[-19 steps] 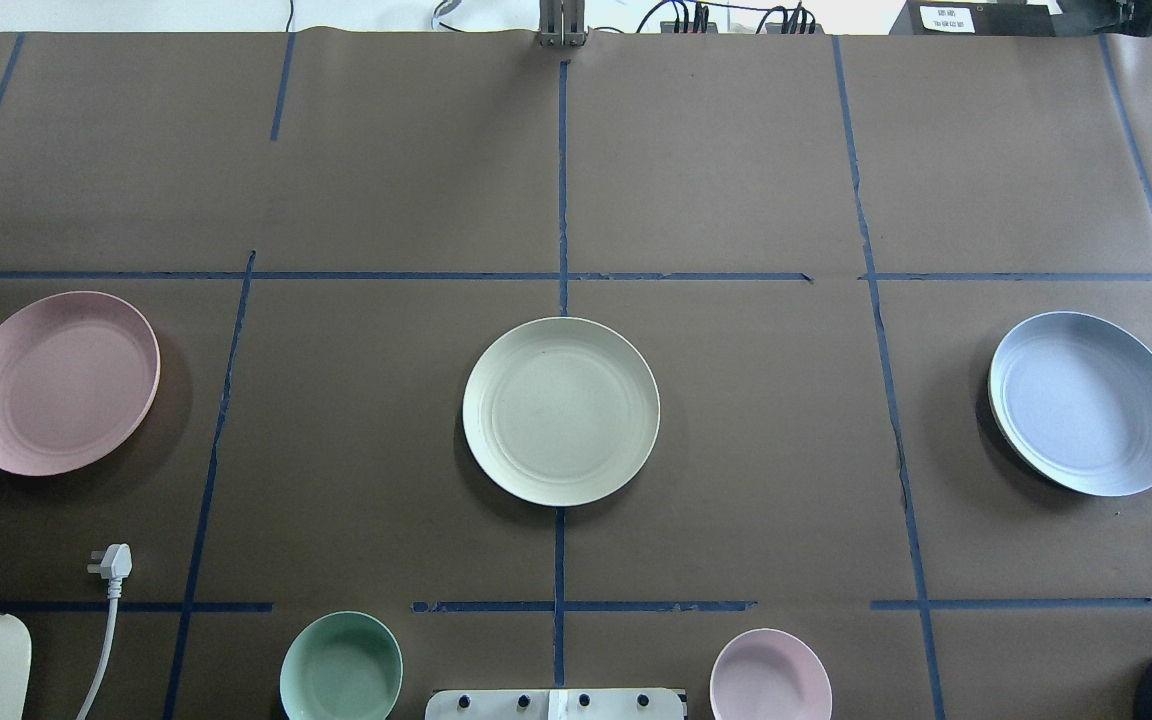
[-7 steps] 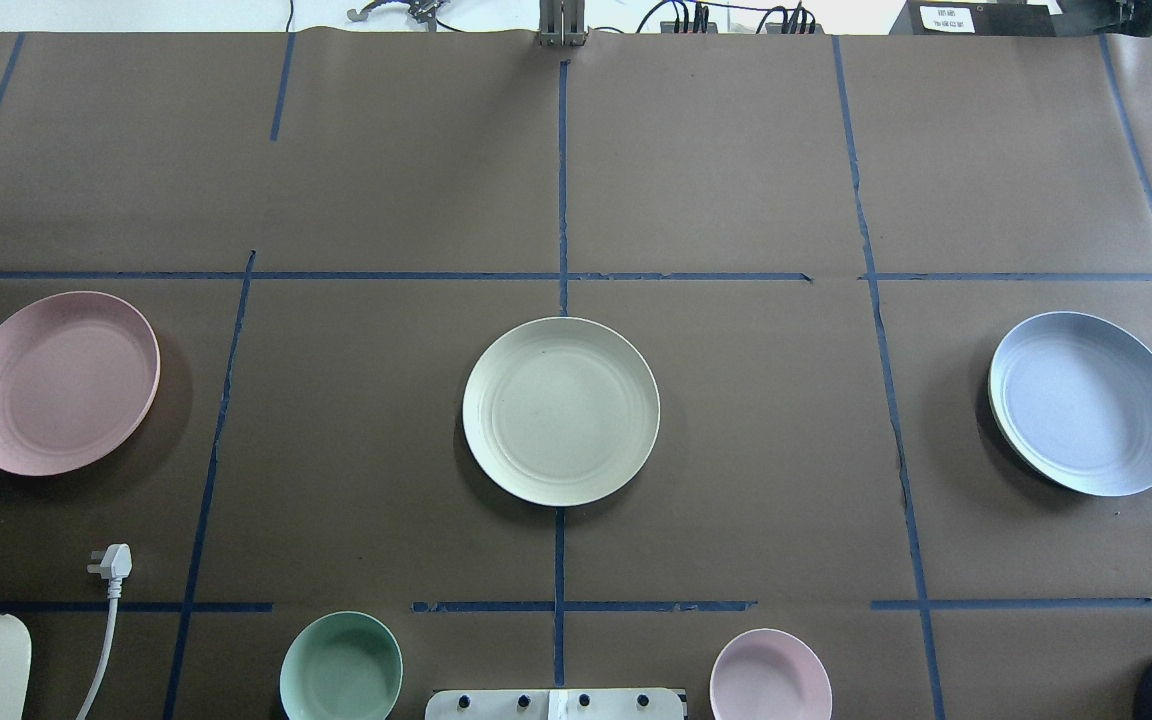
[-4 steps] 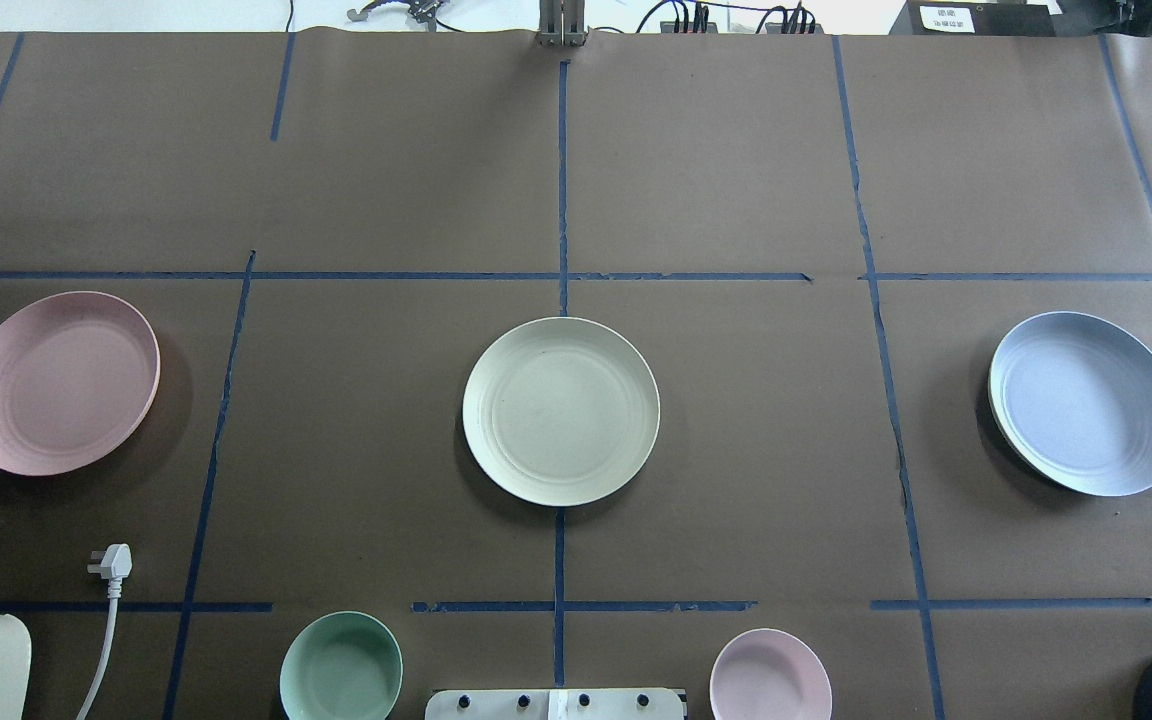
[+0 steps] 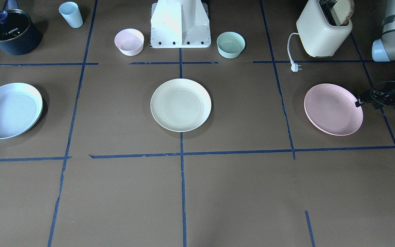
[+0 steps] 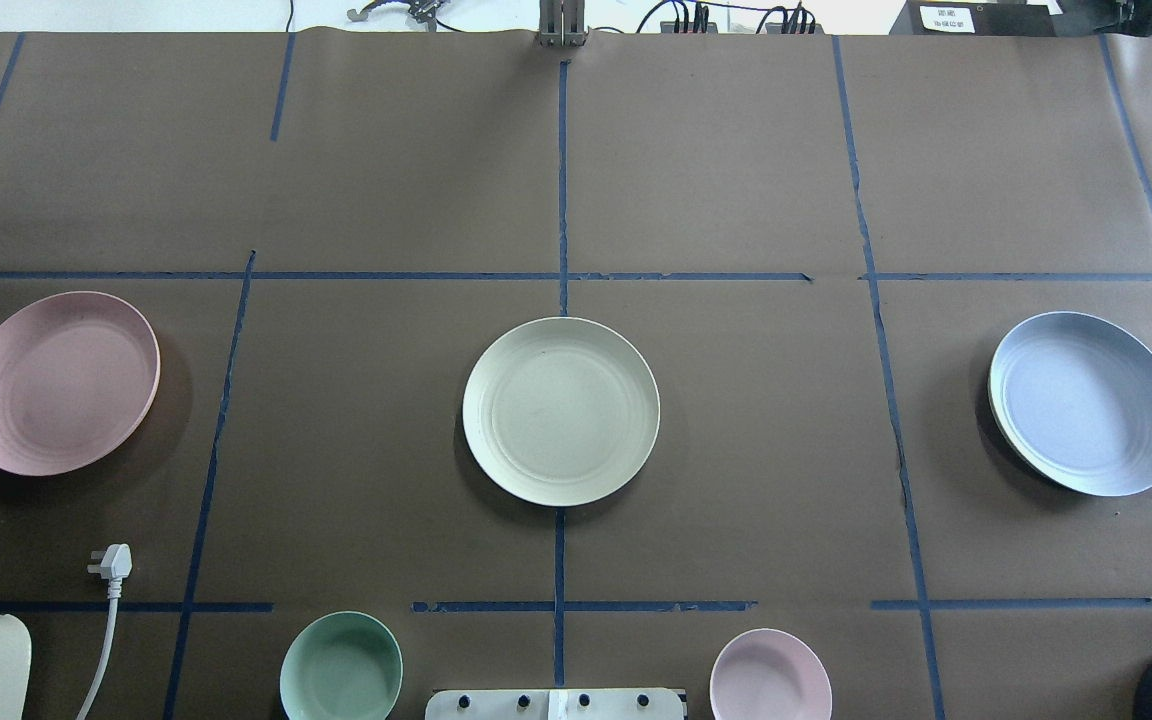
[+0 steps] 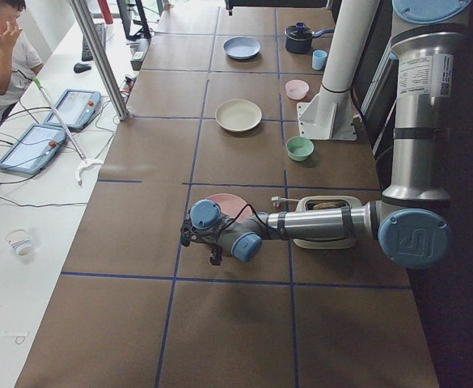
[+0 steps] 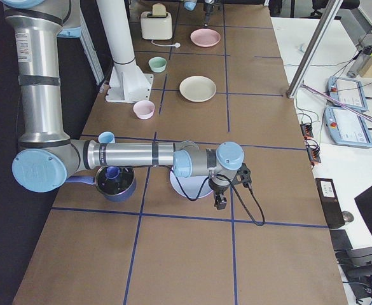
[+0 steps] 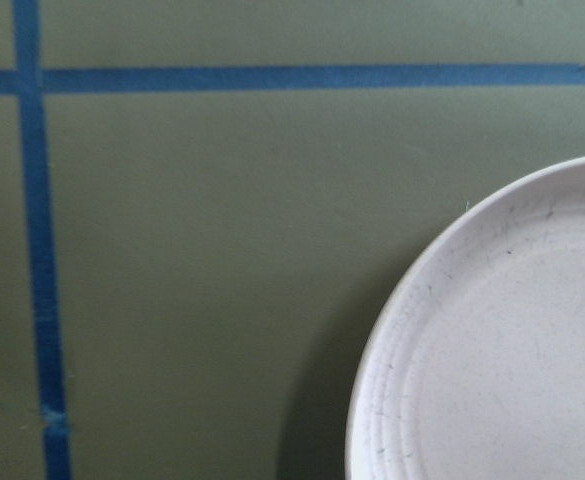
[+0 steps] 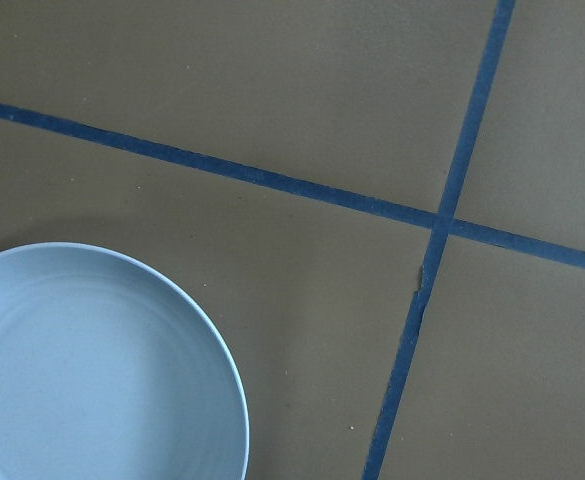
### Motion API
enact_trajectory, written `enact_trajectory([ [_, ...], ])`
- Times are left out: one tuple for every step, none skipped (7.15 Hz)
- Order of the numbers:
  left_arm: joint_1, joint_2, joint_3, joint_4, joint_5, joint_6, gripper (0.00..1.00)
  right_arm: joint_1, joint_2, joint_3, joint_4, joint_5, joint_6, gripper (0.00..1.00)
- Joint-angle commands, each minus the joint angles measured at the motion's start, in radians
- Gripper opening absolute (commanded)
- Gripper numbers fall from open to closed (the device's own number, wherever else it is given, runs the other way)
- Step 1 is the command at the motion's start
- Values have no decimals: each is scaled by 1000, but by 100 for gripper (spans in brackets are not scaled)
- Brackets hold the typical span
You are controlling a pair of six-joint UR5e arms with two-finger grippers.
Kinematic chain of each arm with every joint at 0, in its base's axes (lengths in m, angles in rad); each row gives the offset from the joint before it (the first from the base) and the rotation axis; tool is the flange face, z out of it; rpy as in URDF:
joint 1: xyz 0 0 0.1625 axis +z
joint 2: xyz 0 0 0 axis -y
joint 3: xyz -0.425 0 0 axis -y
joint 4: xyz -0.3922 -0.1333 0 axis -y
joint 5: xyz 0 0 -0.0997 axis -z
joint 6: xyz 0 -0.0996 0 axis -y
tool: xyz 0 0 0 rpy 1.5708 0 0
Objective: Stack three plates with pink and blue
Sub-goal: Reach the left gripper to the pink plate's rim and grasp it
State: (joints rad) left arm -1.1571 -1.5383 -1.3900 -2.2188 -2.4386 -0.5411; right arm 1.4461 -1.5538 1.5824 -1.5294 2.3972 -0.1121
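Jaws on the left gripper (image 4: 358, 102) sat at the outer rim of the pink plate (image 5: 59, 382), one dark tip just at its edge. They stood wide open; whether that tip touched the rim could not be told from any view, and nothing was seen held in them. The plate lay flat at the robot's left end of the desk (image 5: 736, 150), the cream plate (image 5: 560, 410) at the centre and the blue plate (image 5: 1086, 402) at the right end, all three well apart and none stacked. By the blue plate's edge hung the right gripper (image 7: 220, 203), seen only from the desk's end, its jaws likewise wide open. Both arms looked to be in the approach step, each lining up on a rim. The next move probably called for lowering, pinching the thin rim and carrying each plate to the cream one.
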Motion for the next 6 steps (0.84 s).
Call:
enact_trajectory([
  [7, -6, 17, -13, 0, -8, 44, -1, 0, -2, 0, 0, 0, 100],
  [8, -12, 19, -12, -2, -8, 27, -3, 0, -2, 0, 0, 0, 100],
  [8, -17, 19, -12, -5, -8, 25, -1, 0, -2, 2, 0, 0, 100],
  [13, -19, 16, -12, -8, -10, 18, -1, 0, 1, 2, 0, 0, 100],
  [13, -23, 16, -12, -10, -7, 7, -3, 1, 4, 2, 0, 2, 100],
  [13, -26, 5, -15, -17, -5, 0, -1, 1, 7, 2, 0, 2, 100],
])
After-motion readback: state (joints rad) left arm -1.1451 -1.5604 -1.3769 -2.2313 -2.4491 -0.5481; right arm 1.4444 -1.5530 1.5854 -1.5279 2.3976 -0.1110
